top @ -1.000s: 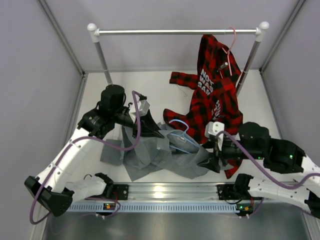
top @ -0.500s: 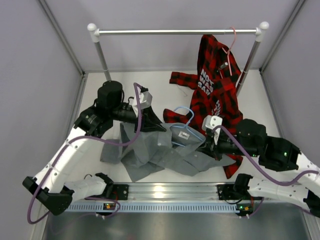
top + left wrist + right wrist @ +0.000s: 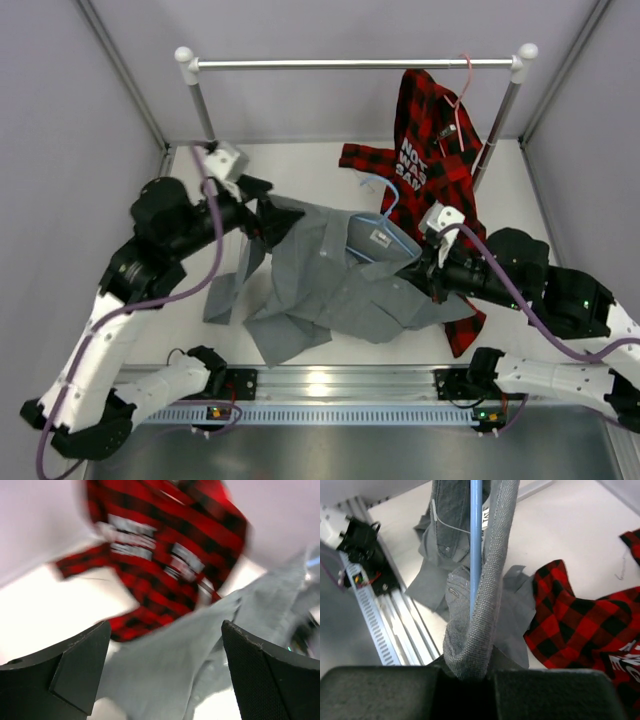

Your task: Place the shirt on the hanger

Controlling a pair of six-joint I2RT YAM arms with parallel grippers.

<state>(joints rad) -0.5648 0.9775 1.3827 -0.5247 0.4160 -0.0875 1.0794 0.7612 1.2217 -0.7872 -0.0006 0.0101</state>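
Your right end effector (image 3: 489,672) clamped on the shirt (image 3: 330,275) folded round the hanger (image 3: 475,545) wire, your left end effector (image 3: 162,630) spread wide, grey fabric between its fingers (image 3: 75,665)

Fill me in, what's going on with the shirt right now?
The right pincer is shut on the collar of the grey shirt and on the blue hanger threaded through it. The left pincer is at the shirt's opposite edge, jaws apart. The hanger's hook sticks out past the collar.
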